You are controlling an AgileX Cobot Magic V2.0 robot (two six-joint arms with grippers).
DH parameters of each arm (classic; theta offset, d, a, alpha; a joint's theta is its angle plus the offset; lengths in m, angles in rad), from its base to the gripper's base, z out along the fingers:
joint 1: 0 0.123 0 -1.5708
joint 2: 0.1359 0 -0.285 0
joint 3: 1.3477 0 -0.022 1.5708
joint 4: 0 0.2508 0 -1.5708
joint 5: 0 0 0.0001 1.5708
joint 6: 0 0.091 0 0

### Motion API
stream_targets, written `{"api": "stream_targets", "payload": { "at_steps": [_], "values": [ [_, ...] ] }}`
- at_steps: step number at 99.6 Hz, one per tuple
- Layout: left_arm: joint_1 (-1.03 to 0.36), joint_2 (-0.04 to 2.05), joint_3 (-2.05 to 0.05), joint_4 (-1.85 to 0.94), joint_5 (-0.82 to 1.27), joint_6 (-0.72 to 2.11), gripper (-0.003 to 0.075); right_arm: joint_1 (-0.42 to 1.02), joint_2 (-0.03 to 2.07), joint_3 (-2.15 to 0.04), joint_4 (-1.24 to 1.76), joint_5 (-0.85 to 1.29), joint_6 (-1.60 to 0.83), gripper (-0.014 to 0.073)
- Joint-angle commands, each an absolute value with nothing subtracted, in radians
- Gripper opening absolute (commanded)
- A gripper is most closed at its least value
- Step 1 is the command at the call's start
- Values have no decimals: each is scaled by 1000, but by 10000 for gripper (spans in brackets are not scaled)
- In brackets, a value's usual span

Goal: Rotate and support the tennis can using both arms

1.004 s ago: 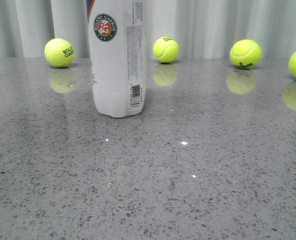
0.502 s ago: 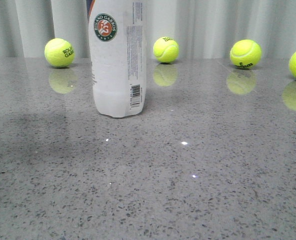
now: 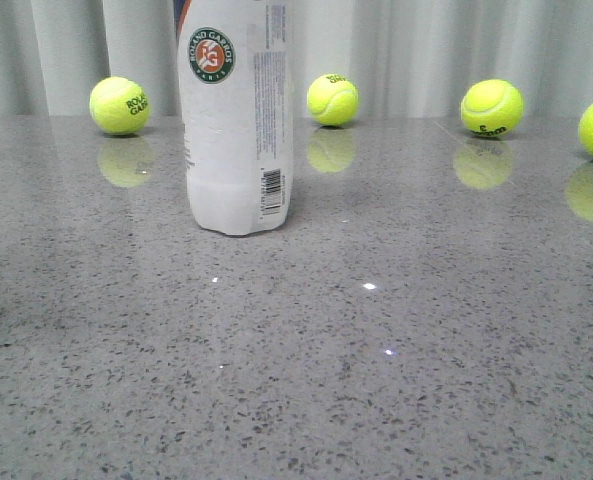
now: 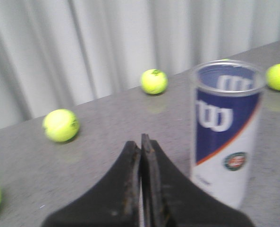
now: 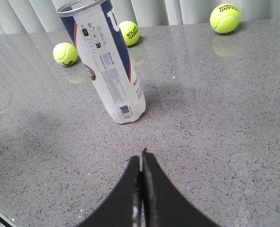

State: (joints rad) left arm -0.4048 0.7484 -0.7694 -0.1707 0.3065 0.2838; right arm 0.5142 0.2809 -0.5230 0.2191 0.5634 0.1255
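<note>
Fading shadow left of unmoved tennis can (image 3: 236, 120).

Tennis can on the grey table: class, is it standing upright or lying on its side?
Upright. The clear-whitish plastic tennis can with navy and orange bands stands on its base on the grey speckled table, open rim uppermost in the left wrist view.

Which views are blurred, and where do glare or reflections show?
Left wrist view: soft all over, tennis can and left fingers blurred. Front view: sharp; balls mirrored in the glossy table, small glints. Right wrist view: mostly sharp, right fingers soft.
</note>
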Motion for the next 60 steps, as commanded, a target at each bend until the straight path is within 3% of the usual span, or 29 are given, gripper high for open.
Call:
{"api": "stream_targets", "payload": {
  "at_steps": [1, 32, 60],
  "values": [
    [-331, 742, -782, -175, 225, 284, -18, 509, 289, -548, 225, 484, 124, -60],
    [-132, 736, -727, -175, 279, 284, -18, 509, 289, -548, 225, 484, 124, -60],
    [-61, 509, -533, -7, 276, 177, -18, 509, 289, -548, 225, 484, 124, -60]
  ]
}}
